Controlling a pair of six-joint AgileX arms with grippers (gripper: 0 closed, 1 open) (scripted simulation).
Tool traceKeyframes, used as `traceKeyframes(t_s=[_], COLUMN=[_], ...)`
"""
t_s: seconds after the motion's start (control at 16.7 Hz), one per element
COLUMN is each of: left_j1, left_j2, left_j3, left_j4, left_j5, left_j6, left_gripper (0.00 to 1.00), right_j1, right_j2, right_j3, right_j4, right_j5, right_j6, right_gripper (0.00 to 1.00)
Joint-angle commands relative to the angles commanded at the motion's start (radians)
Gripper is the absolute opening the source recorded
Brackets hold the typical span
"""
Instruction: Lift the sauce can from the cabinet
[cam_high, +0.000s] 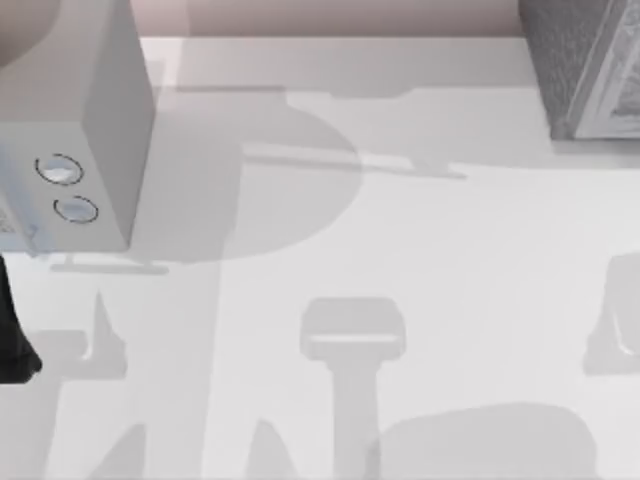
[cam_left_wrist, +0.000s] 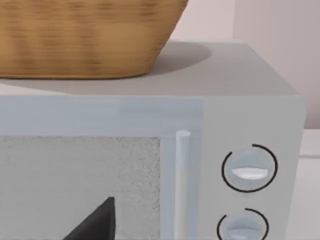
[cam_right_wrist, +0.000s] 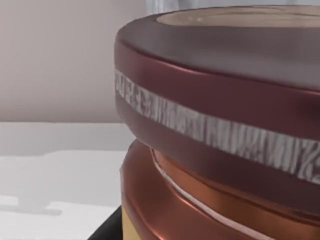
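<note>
The sauce can (cam_right_wrist: 215, 130) sits very close in the right wrist view, showing a dark maroon lid with a pale ribbed band, a copper body and a strip of yellow label at its foot. A dark part of my right gripper (cam_right_wrist: 107, 227) lies against the can's lower side. The cabinet (cam_high: 585, 65), dark grey and speckled with a whitish front frame, stands at the table's far right corner. My left gripper (cam_left_wrist: 95, 220) hangs in front of the pale grey box, and its arm (cam_high: 12, 340) is at the left edge of the table.
A pale grey box with two round dials (cam_high: 85, 150) stands at the far left, and a woven basket (cam_left_wrist: 85, 35) rests on its top (cam_left_wrist: 225, 75). Arm shadows fall across the white table (cam_high: 450, 260).
</note>
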Motion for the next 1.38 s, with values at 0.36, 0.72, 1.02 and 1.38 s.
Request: traceKeyframes(t_s=[0.36,0.72,1.02,1.38], left_j1=[0.0,0.0,0.0,0.0], left_j2=[0.0,0.0,0.0,0.0], left_j3=[0.0,0.0,0.0,0.0], left_j4=[0.0,0.0,0.0,0.0], left_j5=[0.0,0.0,0.0,0.0], left_j6=[0.0,0.0,0.0,0.0], left_gripper=[1.0,1.0,1.0,1.0], right_j1=[-0.016,-0.005,0.018,0.054], right_j2=[-0.073,-0.006,0.308,0.939], right_j3=[-0.089,-0.046,0.111,0.332], right_j4=[0.041,0.099,0.337,0.701], right_j5=[0.009,-0.014,-0.109,-0.269], right_j6=[-0.005,-0.004,-0.007,0.002], right_gripper=[0.0,0.0,0.0,0.0])
